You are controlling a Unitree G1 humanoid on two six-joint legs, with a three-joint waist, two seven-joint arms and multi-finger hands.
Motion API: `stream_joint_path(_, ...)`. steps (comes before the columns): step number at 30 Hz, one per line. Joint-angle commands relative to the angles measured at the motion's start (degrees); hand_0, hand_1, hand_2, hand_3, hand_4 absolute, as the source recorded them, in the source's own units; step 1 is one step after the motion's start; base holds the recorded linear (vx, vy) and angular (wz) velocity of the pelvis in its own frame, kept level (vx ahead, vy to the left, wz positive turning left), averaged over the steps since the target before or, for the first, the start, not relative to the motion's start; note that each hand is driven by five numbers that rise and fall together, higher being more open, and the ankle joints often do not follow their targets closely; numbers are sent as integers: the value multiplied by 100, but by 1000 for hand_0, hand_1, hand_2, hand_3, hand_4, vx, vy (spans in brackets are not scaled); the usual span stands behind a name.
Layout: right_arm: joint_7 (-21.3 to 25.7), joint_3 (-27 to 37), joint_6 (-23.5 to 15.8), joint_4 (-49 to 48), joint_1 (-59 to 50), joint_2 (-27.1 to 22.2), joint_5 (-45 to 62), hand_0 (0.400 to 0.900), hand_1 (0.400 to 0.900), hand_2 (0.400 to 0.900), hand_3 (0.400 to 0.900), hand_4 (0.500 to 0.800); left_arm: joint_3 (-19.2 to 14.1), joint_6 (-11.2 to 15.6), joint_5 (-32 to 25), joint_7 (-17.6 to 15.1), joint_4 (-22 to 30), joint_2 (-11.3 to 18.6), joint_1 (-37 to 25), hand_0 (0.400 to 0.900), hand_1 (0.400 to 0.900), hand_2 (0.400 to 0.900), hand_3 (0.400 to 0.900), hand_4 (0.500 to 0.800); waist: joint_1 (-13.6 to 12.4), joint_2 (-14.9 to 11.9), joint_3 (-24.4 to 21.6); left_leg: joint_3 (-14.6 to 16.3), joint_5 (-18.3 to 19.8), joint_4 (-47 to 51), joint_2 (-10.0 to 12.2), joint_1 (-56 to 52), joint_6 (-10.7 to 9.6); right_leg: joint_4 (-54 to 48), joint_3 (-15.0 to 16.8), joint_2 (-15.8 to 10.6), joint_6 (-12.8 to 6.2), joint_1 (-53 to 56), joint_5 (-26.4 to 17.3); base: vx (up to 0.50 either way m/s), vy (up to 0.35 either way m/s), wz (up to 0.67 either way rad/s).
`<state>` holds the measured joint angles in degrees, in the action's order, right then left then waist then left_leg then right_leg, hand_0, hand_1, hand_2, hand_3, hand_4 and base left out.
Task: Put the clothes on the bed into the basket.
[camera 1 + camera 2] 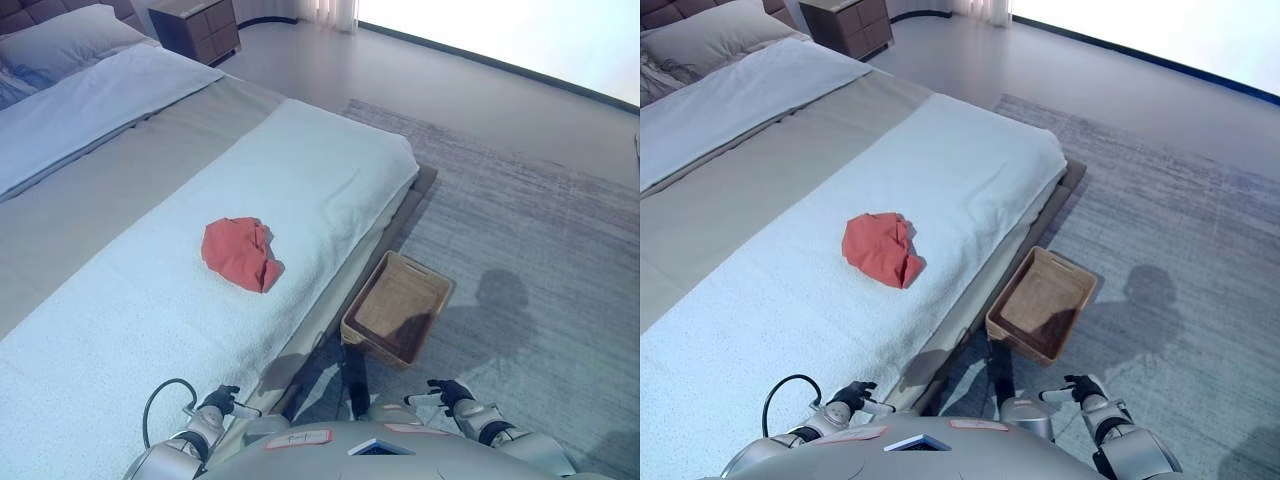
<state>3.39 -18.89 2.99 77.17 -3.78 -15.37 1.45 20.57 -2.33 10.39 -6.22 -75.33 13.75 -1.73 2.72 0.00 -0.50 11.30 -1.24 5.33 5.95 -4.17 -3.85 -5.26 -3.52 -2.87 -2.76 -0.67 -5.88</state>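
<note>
While both hands (pixel 218 402) (pixel 450 392) hang relaxed, red cloth (pixel 240 253) lies on bed (pixel 330 160) beside basket (pixel 398 308)

Pillow (pixel 70 35), nightstand (pixel 197 27), grey rug (pixel 540 220)

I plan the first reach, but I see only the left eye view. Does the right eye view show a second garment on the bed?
Observer: No, there too only one red garment lies on the bed.
Operator: Is the basket empty?
Observer: Yes, the basket on the rug beside the bed holds nothing.
Operator: And the hands?
Observer: The left hand and the right hand are low, open, holding nothing.
</note>
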Motion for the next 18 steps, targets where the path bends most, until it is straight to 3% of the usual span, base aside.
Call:
stream_joint_path(1,218,-16,-135,286,-470,-80,-16,900,900,900,900,800,-76,42,26,-253,-242,244,-521,900,900,900,900,800,-42,28,186,34,447,-33,-347,-196,157,26,-348,-172,-420,286,428,0,0,0)
stream_joint_path(8,389,0,-172,293,-666,-151,51,900,900,900,900,800,106,5,446,-703,55,508,-875,900,900,900,900,800,-19,28,207,43,452,-33,-344,-193,137,26,-361,-169,-422,288,428,4,-1,0)
stream_joint_path(9,389,26,-168,303,-818,-274,94,900,900,900,900,800,136,7,572,-803,307,761,-1120,900,900,900,900,800,-16,25,218,35,437,-33,-340,-167,125,26,-371,-169,-428,270,415,5,-6,6)
stream_joint_path(10,389,27,-168,304,-820,-273,94,900,900,900,900,800,135,5,572,-801,311,764,-1121,900,900,900,900,800,-15,24,221,34,437,-33,-341,-168,125,26,-372,-169,-428,271,415,6,-10,6)
stream_joint_path(12,292,53,-143,335,-1076,-570,154,900,900,900,900,800,289,-30,884,-896,729,1339,-1726,900,900,900,900,800,9,14,261,36,399,-33,-329,-85,96,26,-374,-167,-444,197,380,0,0,0)
stream_joint_path(13,291,55,-143,337,-1081,-569,154,900,900,900,900,800,289,-32,884,-894,731,1342,-1730,900,900,900,900,800,8,13,264,35,399,-33,-330,-84,96,26,-375,-168,-444,196,380,0,0,0)
stream_joint_path(18,124,102,-90,498,-1434,-927,291,900,900,900,900,800,462,-101,942,-1100,1239,1935,-2732,900,900,900,900,800,68,-19,385,29,279,-33,-295,220,74,26,-372,-158,-473,-100,280,-13,-9,0)
